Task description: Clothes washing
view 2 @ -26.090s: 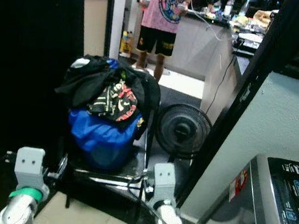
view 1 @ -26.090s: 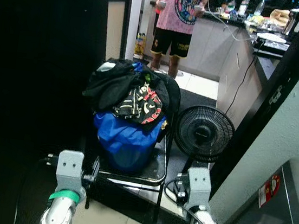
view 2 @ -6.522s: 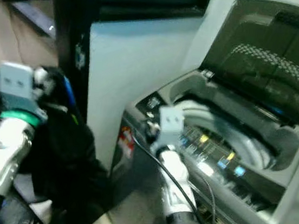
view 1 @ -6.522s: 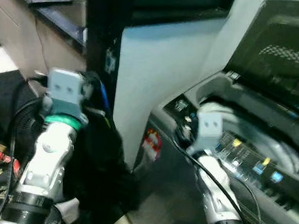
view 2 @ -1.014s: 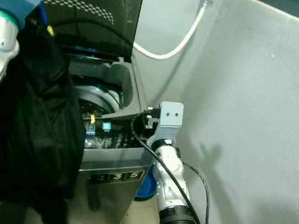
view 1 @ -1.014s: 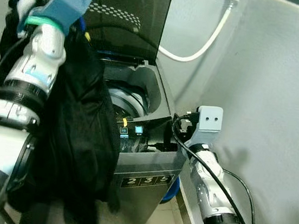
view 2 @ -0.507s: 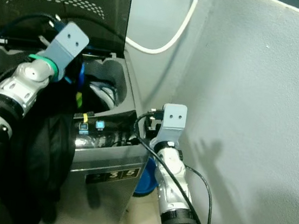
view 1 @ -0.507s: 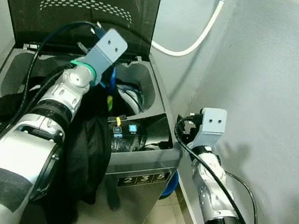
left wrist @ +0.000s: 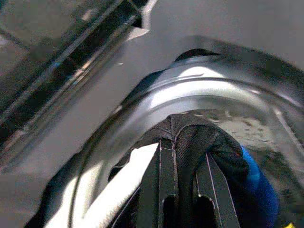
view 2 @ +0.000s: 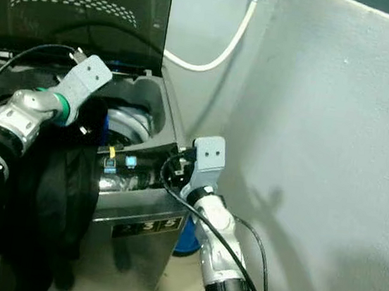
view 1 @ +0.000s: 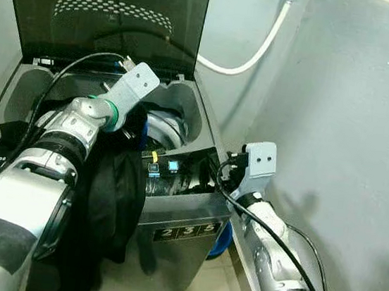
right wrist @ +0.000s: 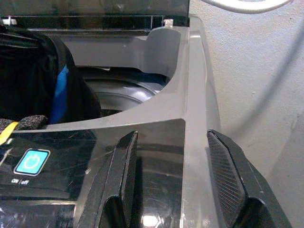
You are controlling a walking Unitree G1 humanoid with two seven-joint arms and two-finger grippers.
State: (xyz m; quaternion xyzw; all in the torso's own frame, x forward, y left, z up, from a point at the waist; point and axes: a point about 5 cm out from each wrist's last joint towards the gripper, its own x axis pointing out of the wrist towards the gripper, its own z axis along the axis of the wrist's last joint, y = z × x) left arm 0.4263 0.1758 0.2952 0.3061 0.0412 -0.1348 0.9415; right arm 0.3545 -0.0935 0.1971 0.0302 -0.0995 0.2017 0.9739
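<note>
A grey top-loading washing machine stands with its dark lid raised and its steel drum exposed. My left gripper hovers over the drum's rim, shut on a black garment with blue and white parts. Most of that garment hangs down over the machine's front. My right gripper is open at the machine's front right corner, its fingers spread above the glossy control panel, holding nothing.
A white hose curves down the grey wall close on the right. Something blue lies on the floor beside the machine. A power button sits on the panel.
My left gripper has moved up and over to the drum with the black garment. My right gripper has shifted left, closer to the machine's front right corner.
</note>
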